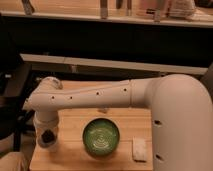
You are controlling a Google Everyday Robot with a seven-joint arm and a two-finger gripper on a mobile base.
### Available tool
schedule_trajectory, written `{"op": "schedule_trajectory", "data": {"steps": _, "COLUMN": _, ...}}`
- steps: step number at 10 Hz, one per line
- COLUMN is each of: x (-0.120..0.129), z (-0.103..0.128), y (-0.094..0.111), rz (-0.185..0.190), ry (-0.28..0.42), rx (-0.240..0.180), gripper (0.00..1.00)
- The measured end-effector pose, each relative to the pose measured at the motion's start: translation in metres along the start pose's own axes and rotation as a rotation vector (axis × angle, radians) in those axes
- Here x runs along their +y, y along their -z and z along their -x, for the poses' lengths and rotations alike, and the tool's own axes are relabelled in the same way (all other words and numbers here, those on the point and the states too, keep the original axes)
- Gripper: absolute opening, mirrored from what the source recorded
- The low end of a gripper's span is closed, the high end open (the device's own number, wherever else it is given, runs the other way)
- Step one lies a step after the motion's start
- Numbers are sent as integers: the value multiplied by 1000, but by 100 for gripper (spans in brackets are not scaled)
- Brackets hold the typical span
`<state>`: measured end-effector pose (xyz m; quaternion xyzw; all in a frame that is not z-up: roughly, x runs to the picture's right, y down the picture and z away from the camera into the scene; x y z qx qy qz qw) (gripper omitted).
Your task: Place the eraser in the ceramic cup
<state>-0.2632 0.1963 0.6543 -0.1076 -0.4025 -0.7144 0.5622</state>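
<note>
The white arm [95, 95] reaches left across the wooden surface [75, 125], its hand [47, 136] hanging low at the left edge over the white cup [48, 142]. The eraser cannot be made out. A green plate [101, 138] sits mid-surface, a pale block [139, 149] to its right.

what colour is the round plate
Green, with ring pattern, in the camera view; end effector is left of it.

lighting: warm, dim, falling from above | gripper [48, 136] at tabletop [70, 152] left, darkening in arm's shadow | focus: blurring throughout
</note>
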Motion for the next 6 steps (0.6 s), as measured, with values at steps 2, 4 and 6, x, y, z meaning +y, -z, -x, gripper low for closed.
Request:
{"op": "schedule_trajectory", "data": {"steps": 2, "x": -2, "z": 1, "y": 1, "rz": -4, "ry": 8, "rx": 5, "gripper": 80}}
{"op": "schedule_trajectory", "data": {"steps": 4, "x": -6, "z": 1, "y": 3, "rz": -8, "ry": 26, "rx": 10, "gripper": 80}}
{"op": "schedule_trajectory", "data": {"steps": 6, "x": -8, "z": -1, "y": 4, "rz": -11, "ry": 27, "rx": 11, "gripper": 80}}
